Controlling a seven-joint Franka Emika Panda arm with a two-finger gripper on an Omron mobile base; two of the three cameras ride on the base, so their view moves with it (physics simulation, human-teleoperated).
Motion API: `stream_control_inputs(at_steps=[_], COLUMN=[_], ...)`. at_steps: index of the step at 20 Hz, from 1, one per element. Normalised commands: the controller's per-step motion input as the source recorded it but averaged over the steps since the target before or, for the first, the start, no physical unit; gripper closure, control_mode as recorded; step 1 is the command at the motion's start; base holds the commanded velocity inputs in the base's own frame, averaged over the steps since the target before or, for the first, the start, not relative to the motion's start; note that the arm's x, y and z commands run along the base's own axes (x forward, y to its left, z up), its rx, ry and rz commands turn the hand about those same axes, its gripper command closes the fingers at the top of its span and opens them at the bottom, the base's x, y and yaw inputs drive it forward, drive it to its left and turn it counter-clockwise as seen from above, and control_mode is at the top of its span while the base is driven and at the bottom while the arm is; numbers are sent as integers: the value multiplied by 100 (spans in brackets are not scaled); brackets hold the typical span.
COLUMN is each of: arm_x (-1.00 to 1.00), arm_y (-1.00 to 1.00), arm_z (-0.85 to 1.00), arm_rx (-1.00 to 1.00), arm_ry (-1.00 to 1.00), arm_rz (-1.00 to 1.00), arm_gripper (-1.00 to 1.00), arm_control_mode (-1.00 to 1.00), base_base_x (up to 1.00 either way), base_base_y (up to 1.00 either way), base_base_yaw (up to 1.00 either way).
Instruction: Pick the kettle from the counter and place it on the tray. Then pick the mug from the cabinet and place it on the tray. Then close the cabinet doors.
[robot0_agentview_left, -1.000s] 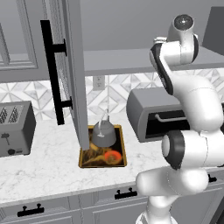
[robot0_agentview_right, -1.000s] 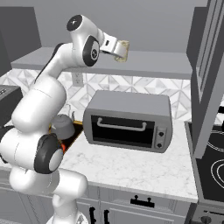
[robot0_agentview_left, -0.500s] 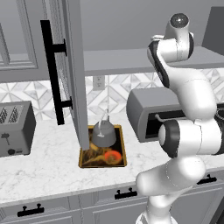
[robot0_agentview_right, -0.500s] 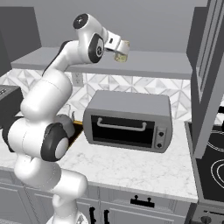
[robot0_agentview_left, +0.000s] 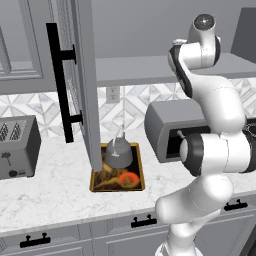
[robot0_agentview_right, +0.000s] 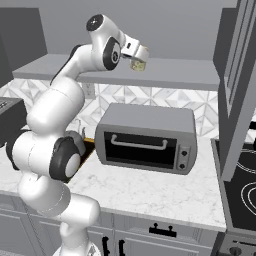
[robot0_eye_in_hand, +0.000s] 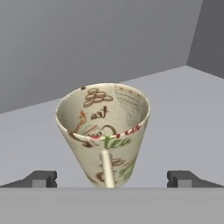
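Cabinet (robot0_agentview_right: 165, 72) shelf, mug (robot0_agentview_right: 138, 64) drawn farther out, fingers (robot0_eye_in_hand: 41, 178) spread

We see a kitchen: a marble counter (robot0_agentview_left: 55, 192) over grey drawers (robot0_agentview_left: 75, 237), a toaster (robot0_agentview_left: 17, 147), a toaster oven (robot0_agentview_right: 145, 137), wall cabinets (robot0_agentview_left: 30, 40), and a stovetop (robot0_agentview_right: 245, 192).

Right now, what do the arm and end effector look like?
The arm is glossy white with rounded segments and dark grey joint rings; one joint cap is grey with a highlight. No cables or markings show. The end effector is white, with two small dark grey finger tips.
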Motion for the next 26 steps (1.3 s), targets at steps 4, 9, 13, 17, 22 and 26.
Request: stream_control_inputs(at_steps=[4,9,13,17,22,26], arm_x=[0,0,0,-4,-44,-75], arm_y=[-3,-1,0,-1,0,0], arm_z=[-6,-12,-10,-5,0,0], arm_rx=[0,0,0,1,2,5], arm_ry=[0,0,0,-4,-7,-6], arm_rz=[-5,-9,-7,-1,1,8], arm_gripper=[100,100,100,100,100,100], arm_control_mode=[-100,-100,-100,-100,-100,-100], base_base_x=[0,0,0,0,0,0], base_base_y=[0,0,0,0,0,0], base_base_yaw=[0,0,0,0,0,0])
